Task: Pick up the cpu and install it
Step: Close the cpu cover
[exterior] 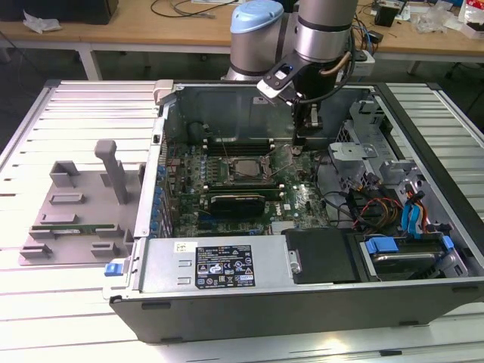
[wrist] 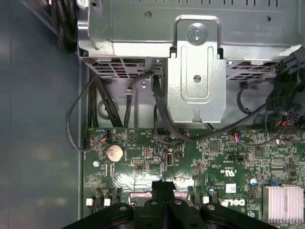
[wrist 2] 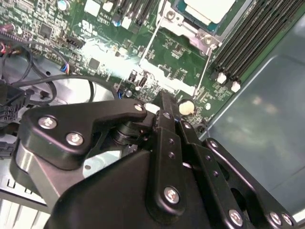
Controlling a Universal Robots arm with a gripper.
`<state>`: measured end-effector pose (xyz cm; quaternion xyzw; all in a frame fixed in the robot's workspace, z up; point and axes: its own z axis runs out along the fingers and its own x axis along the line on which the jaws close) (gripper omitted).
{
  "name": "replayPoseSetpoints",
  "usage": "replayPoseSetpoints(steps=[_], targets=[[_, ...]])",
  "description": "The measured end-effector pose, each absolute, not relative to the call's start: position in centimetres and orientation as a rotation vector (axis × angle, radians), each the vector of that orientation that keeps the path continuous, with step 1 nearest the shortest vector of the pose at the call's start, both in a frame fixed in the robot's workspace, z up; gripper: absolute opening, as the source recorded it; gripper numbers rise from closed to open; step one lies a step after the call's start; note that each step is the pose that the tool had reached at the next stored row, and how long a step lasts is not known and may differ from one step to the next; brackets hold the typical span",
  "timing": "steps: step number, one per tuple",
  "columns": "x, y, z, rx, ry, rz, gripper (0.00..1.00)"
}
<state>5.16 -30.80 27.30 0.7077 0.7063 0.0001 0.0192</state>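
Observation:
The cpu (exterior: pixel 243 168) lies flat in the motherboard socket inside the open computer case; in the second wrist view the cpu (wrist 2: pixel 206 7) shows a pale silver top inside the socket's metal frame. My gripper (exterior: pixel 302 140) hangs over the green board at the socket's side towards the exterior view's right. In both wrist views its black fingers (wrist 2: pixel 164 107) press together with nothing between them. The gripper (wrist: pixel 164 185) tip is just above the board. A pale coin-cell battery sits right beside the fingertips.
The case walls (exterior: pixel 162 136) ring the board. A metal drive bracket (wrist: pixel 195 81) and black cables (exterior: pixel 355 208) lie beyond the gripper. A power supply (exterior: pixel 219 265) fills the near side. On the exterior view's left stands a grey fixture (exterior: pixel 76 204).

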Motion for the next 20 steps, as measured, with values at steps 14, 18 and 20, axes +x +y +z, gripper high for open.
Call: replayPoseSetpoints(steps=[14, 18, 20], targets=[[6.7, -30.8, 26.2, 2.194, 2.192, -0.043, 0.11], [6.7, -30.8, 25.6, 2.197, 2.195, -0.071, 0.11], [6.8, -30.8, 25.3, 2.198, 2.196, -0.082, 0.11]])
